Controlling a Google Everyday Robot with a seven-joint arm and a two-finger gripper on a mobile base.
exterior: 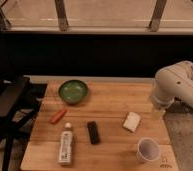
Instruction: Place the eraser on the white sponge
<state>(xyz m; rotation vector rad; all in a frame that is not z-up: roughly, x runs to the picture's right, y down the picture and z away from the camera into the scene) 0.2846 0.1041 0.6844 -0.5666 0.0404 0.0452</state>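
Observation:
The black eraser [93,132] lies flat on the wooden table [110,107], near its middle front. The white sponge [132,121] lies to the right of it, apart from it. My white arm reaches in from the right. The gripper [158,112] hangs at the arm's end over the table's right edge, just right of and behind the sponge. It holds nothing that I can see.
A green bowl [73,91] stands at the back left. An orange stick [58,116] lies in front of it. A white bottle [66,144] lies at the front left. A white cup [148,149] stands at the front right. Black chairs [7,107] stand to the left.

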